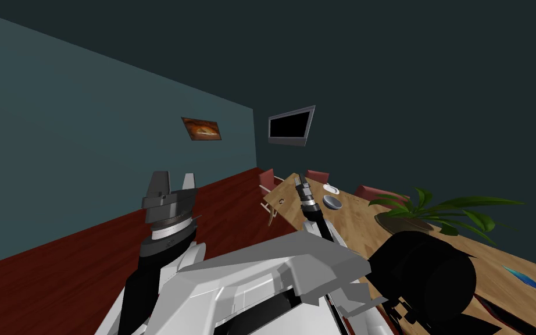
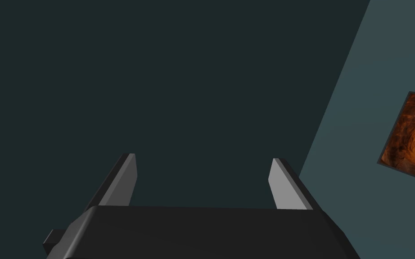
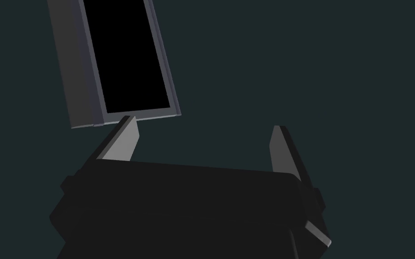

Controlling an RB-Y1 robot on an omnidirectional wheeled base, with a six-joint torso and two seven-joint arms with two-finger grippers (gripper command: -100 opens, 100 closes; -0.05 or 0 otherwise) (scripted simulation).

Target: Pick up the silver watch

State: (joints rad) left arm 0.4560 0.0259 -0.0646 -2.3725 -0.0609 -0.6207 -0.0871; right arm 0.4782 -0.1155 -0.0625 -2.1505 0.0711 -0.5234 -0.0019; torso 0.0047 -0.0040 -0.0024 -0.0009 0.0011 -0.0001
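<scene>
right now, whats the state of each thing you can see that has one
left gripper, open, empty, raised
right gripper, open, empty, clear of the watch
watch, lying on the table near its corner, not held
bowl, upright on the table
wall screen, black
plant, upright

Left arm [image 1: 142,285]: black tubular section, then a white angular shell, then a dark grey collar with a pale ring. It ends at the left gripper [image 1: 174,181], a dark grey box carrying two flat, light grey blade fingers [image 2: 125,180]. Right arm [image 1: 312,212]: white link, black wrist with a pale ring, right gripper [image 1: 299,177] a matte black box with chamfered corners and blunt-tipped blades.
</scene>
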